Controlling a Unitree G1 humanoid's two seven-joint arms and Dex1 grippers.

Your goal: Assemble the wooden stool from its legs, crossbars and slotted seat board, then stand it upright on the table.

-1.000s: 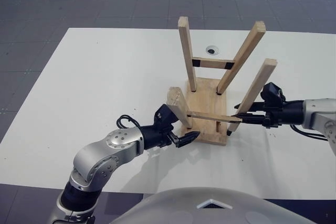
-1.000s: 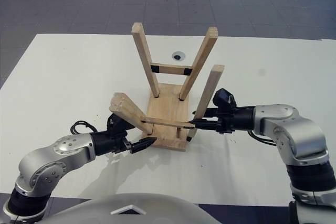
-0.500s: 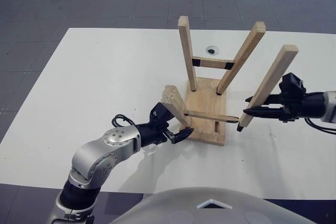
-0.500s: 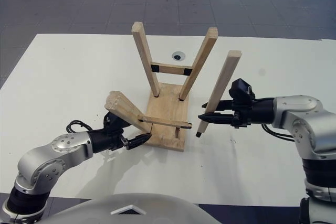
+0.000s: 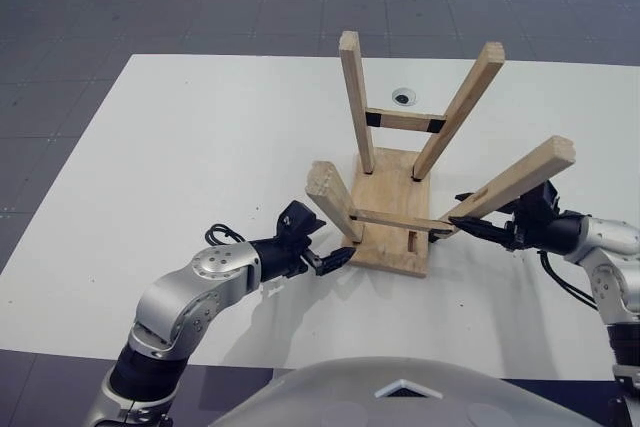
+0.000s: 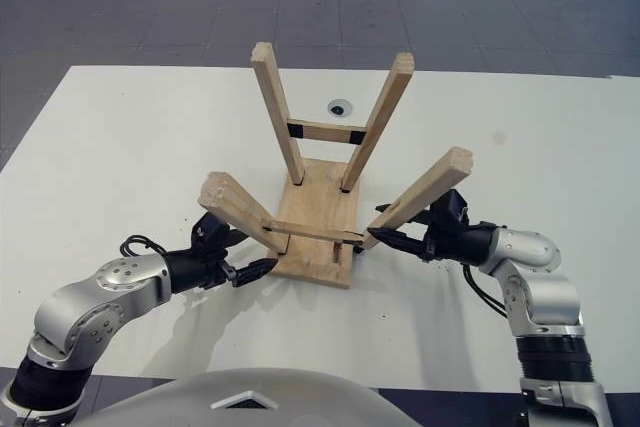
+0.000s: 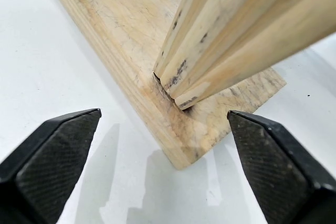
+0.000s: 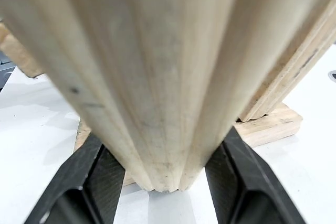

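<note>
Right gripper [image 5: 470, 230]: clamped tight on the loose leg [image 5: 510, 185], low down near its bottom end. It is at about 4 o'clock from the seat board [image 5: 395, 197].
Right fingers [image 8: 94, 182]: one on each side of the leg, pressing on the wood.
Loose leg now: tipped far over. Its top leans out toward 2 o'clock. Its bottom end is right at the free end of the near crossbar [image 5: 395, 219]. I cannot tell if the bar is in its hole.
What changed with the leg: a second ago it stood steep with its foot by the board's edge. Then it was lifted off and out toward 3 o'clock. Now it is back by the board and tipped much lower.
Left gripper [image 5: 335, 260]: fingers [image 7: 52, 145] wide apart, holding nothing. It is low over the table [image 5: 180, 147], at about 8 o'clock from the board, just beside the foot of the near left leg [image 5: 330, 197].
What changed on the left: this gripper slid back a little, away from the board.
Near left leg: its foot sits in the board's corner and it leans toward 10 o'clock. The near crossbar sticks out of it toward 3 o'clock.
Seat board: flat on the table, in the middle.
Back legs [image 5: 355, 97]: two stand up at the 12 o'clock end, joined by a crossbar [image 5: 405, 119].
What it means: the fourth leg looks like it is getting a second try, this time fitting the bar end first. The stool is not done, and it has to be turned over after.
</note>
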